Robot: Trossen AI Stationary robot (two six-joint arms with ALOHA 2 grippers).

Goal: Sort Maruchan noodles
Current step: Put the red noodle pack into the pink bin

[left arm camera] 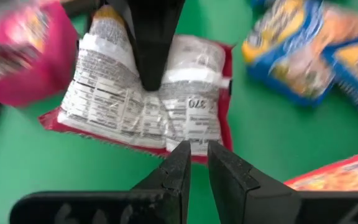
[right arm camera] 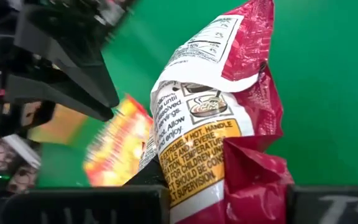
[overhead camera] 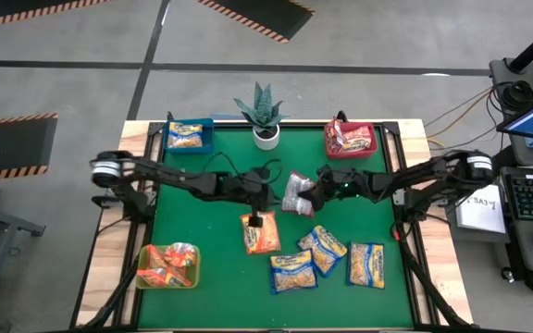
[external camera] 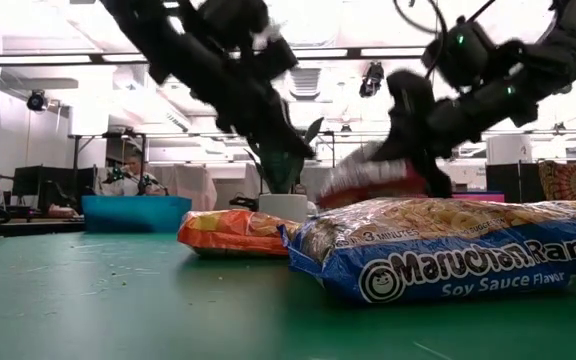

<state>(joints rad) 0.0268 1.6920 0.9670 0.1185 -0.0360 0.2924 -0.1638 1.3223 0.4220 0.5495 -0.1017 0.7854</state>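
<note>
Gripping a red packet (right arm camera: 229,124), right gripper (overhead camera: 315,196) — fingertips hidden, left gripper (left arm camera: 196,163) near-closed

Potted plant (overhead camera: 265,116) between blue bin (overhead camera: 203,126) and red bin (overhead camera: 329,129)

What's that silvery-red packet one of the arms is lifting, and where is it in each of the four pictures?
High view: the silvery-red noodle packet sits mid-table in the right gripper.
Low view: right of centre, raised above the blue soy-sauce packet.
Left wrist view: upper middle, printed back showing.
Right wrist view: centre, filling the picture, clamped.
Shared landmark: the orange packet lying beside it.
</note>
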